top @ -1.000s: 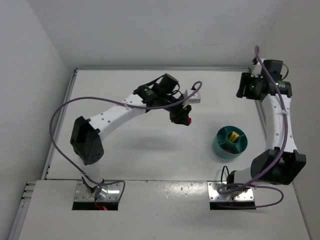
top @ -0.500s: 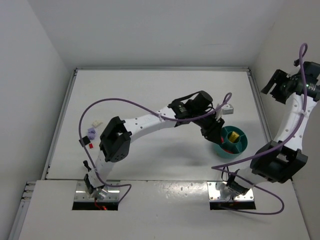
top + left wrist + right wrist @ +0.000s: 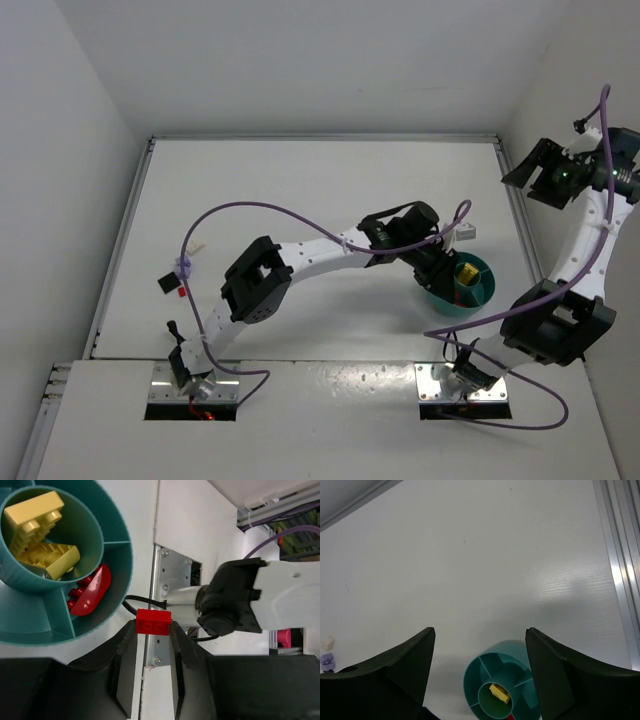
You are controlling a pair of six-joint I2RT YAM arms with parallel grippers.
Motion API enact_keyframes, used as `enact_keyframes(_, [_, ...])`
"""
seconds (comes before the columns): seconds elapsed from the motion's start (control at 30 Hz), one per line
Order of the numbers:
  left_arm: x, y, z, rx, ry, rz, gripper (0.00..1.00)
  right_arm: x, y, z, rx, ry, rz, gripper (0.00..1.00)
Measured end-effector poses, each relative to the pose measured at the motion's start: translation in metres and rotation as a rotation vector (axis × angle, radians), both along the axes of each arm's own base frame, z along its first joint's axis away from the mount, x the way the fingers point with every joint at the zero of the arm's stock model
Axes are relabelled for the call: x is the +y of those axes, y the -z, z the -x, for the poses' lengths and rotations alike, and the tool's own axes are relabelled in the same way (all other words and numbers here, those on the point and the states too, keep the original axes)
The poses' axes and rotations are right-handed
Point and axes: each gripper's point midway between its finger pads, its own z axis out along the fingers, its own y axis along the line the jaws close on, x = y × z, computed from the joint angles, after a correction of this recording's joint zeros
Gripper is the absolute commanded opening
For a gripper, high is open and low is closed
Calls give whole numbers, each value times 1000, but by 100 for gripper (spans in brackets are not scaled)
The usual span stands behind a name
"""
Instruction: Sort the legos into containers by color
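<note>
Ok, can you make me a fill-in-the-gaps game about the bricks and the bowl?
1. The brick pinched in the left gripper is ____.
2. The pieces in the middle cup of the bowl are all ____.
3. The right gripper is open and holds ____.

Missing words: red; yellow; nothing.

Left end effector (image 3: 152, 630) clamped, right one (image 3: 480, 630) spread.
</note>
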Motion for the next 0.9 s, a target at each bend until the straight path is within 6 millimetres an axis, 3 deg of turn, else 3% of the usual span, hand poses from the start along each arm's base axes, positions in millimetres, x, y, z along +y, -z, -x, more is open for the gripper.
enact_keyframes(0.17, [-6, 13, -3, 23, -30, -26, 18, 7, 1, 0, -10, -29, -25, 73])
enact_keyframes(0.47, [-16, 1, -13, -6, -66, 3, 24, 15, 10, 3, 1, -56, -66, 73])
enact_keyframes(0.6, [-19, 3, -16, -13, -74, 8, 36, 16, 12, 4, 3, -57, -71, 73])
enact_keyframes(0.9, [-18, 22, -27, -22, -115, -35, 51, 21, 11, 8, -9, -64, -70, 73])
